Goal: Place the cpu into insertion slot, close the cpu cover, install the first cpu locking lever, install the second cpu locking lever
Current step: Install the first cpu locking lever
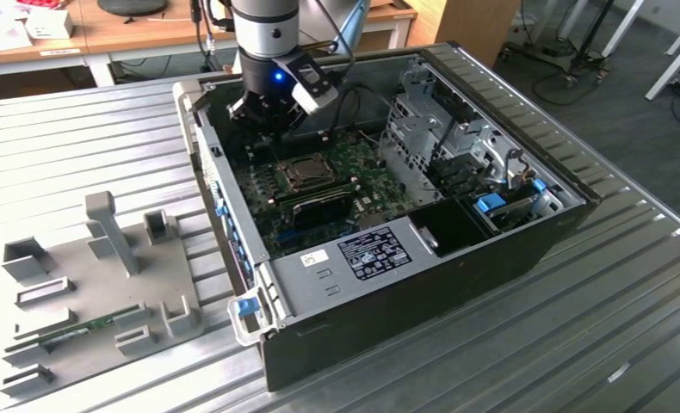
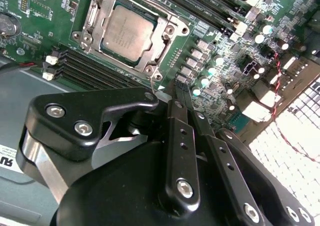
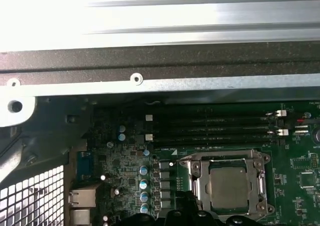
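One cpu cover (image 3: 261, 186) edge hidden behind hand (image 3: 205, 219); cpu (image 3: 227, 186) seated inside.

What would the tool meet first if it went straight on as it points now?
Likely the green board by the corner of the metal frame; the tool points there, not at the chip. Depth is unclear.

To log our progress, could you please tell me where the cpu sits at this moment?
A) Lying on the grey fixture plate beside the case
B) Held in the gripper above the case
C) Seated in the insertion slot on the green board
C: in the second wrist view the cpu lies flat inside the insertion slot, its grey top showing through the window of the cpu cover that frames it.
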### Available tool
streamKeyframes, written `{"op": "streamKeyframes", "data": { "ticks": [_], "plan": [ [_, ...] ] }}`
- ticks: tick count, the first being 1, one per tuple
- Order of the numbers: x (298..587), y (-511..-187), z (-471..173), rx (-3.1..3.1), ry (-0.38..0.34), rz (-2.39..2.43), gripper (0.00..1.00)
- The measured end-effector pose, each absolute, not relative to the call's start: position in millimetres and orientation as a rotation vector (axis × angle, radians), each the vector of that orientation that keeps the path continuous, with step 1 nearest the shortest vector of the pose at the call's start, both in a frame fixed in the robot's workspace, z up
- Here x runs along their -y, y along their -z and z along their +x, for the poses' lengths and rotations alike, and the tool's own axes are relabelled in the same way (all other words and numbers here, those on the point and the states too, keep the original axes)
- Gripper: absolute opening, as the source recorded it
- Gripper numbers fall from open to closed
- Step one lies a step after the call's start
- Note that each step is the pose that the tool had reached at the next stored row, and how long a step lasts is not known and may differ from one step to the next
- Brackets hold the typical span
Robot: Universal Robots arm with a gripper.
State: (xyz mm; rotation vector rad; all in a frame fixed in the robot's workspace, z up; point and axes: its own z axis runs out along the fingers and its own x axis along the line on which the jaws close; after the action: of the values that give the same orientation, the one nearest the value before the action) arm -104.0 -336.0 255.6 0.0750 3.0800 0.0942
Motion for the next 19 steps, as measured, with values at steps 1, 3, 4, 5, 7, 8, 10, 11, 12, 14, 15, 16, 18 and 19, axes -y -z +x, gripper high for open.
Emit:
{"op": "streamKeyframes", "data": {
  "ticks": [1, 3, 4, 5, 7, 8, 10, 11, 12, 14, 15, 16, 18, 19],
  "plan": [
    [336.1, -255.6, -104.1, -3.082, -0.094, 0.075, 0.1],
    [336.1, -255.6, -104.1, -3.082, -0.094, 0.076, 0.1],
    [336.0, -255.6, -104.0, -3.082, -0.094, 0.075, 0.1],
    [336.0, -255.6, -104.0, -3.083, -0.094, 0.075, 0.1],
    [336.0, -255.6, -104.0, -3.083, -0.094, 0.075, 0.1],
    [336.0, -255.6, -104.0, -3.083, -0.094, 0.07, 0.1],
    [336.0, -255.5, -104.0, -3.084, -0.095, 0.054, 0.1],
    [336.0, -255.5, -104.0, -3.084, -0.095, 0.043, 0.1],
    [336.0, -255.5, -104.0, -3.085, -0.096, 0.029, 0.1],
    [336.0, -255.4, -104.1, -3.086, -0.097, -0.007, 0.1],
    [336.0, -255.4, -104.2, -3.086, -0.097, -0.024, 0.1],
    [336.0, -255.4, -104.3, -3.086, -0.097, -0.038, 0.1],
    [336.0, -255.4, -104.3, -3.086, -0.098, -0.047, 0.1],
    [336.0, -255.4, -104.3, -3.086, -0.098, -0.047, 0.1]
  ]
}}
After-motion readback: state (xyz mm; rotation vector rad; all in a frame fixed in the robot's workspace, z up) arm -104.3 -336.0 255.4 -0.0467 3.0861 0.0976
